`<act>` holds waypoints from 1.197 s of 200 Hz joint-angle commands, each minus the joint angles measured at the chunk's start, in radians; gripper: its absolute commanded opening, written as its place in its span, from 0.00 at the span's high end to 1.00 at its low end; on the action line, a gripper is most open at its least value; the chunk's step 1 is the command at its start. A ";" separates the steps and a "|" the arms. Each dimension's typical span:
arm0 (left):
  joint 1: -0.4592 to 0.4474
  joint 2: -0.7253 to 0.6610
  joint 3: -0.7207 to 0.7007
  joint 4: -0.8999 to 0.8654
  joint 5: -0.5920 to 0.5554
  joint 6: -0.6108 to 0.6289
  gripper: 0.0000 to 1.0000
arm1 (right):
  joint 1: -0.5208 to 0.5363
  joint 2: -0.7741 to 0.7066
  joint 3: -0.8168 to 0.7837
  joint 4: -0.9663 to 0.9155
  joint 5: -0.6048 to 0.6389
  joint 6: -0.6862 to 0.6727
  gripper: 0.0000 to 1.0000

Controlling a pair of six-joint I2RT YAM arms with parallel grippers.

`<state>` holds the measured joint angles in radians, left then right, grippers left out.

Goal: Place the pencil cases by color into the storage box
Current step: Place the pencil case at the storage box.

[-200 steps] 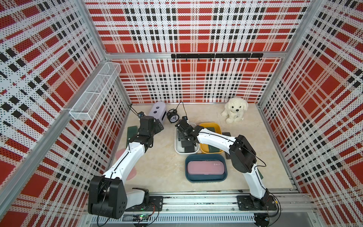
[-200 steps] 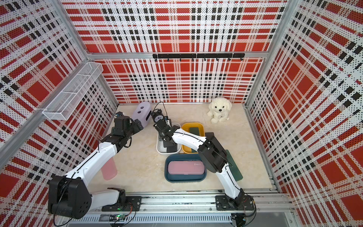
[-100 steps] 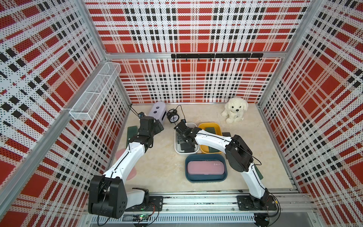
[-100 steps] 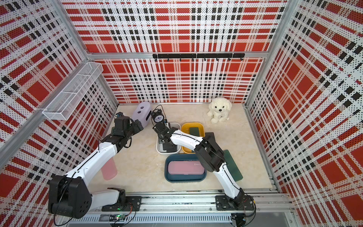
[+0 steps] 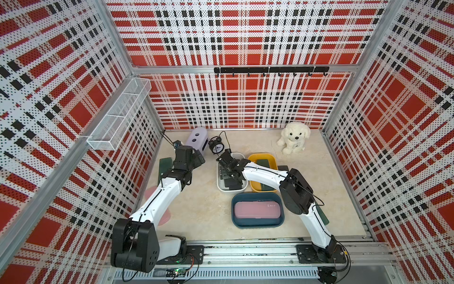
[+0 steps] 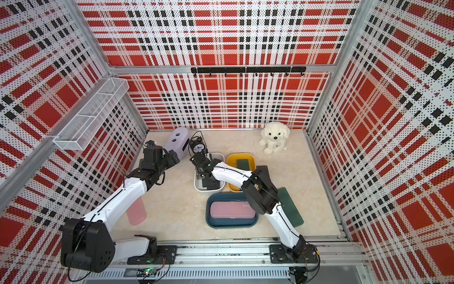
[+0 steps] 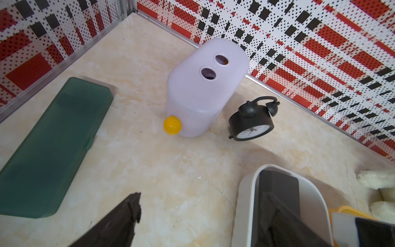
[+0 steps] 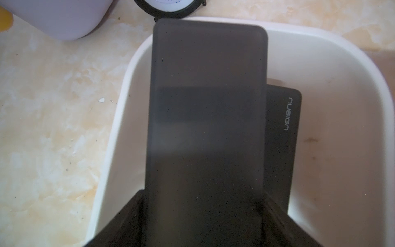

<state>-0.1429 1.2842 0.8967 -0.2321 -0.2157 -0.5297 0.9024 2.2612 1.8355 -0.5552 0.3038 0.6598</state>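
"Three bins are set near the middle of the table (image 5: 208,196). How is each loaded?" — Inspector

"A pink case (image 5: 256,209) is laid flat in the dark blue bin (image 5: 258,224). A green case (image 5: 264,162) is seated in the yellow bin (image 5: 261,155). Two black cases are found at the white bin (image 8: 342,107). The lower black case (image 8: 282,149), marked with pale lettering, is laid on the floor of the bin. The upper black case (image 8: 205,107) is tilted over it, its far end covering the rim on the side of the alarm clock (image 7: 251,126)." — Technician

"How are the grippers set?" — Inspector

"The right gripper (image 8: 203,192) is placed over the white bin with one finger at each long edge of the upper black case; whether that case is clamped or released cannot be told. The left gripper (image 5: 198,157) is spread wide and empty, raised above the table near the lilac box (image 7: 205,85), against which a yellow ball (image 7: 172,125) is rested." — Technician

"Which cases are found outside the bins?" — Inspector

"Four are counted on the table: a loose green case (image 7: 51,149) by the left wall, a loose pink case (image 6: 136,211) partly hidden under the left arm, a loose black case (image 6: 263,170) just beside the yellow bin, and a second loose green case (image 6: 290,209) partly hidden under the right arm." — Technician
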 commanded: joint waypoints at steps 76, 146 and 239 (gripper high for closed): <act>0.010 0.013 -0.015 0.031 0.018 0.014 0.08 | 0.009 -0.020 0.000 -0.010 0.014 0.003 0.16; 0.015 0.023 -0.018 0.033 -0.017 0.020 0.08 | 0.009 -0.069 -0.040 -0.008 0.040 -0.013 0.16; 0.128 0.070 -0.005 -0.005 -0.051 -0.003 0.08 | -0.029 -0.200 -0.163 0.049 0.047 -0.099 0.16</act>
<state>-0.0433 1.3346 0.8906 -0.2253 -0.2420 -0.5262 0.8860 2.1334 1.6981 -0.5446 0.3428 0.6132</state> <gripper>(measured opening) 0.917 0.838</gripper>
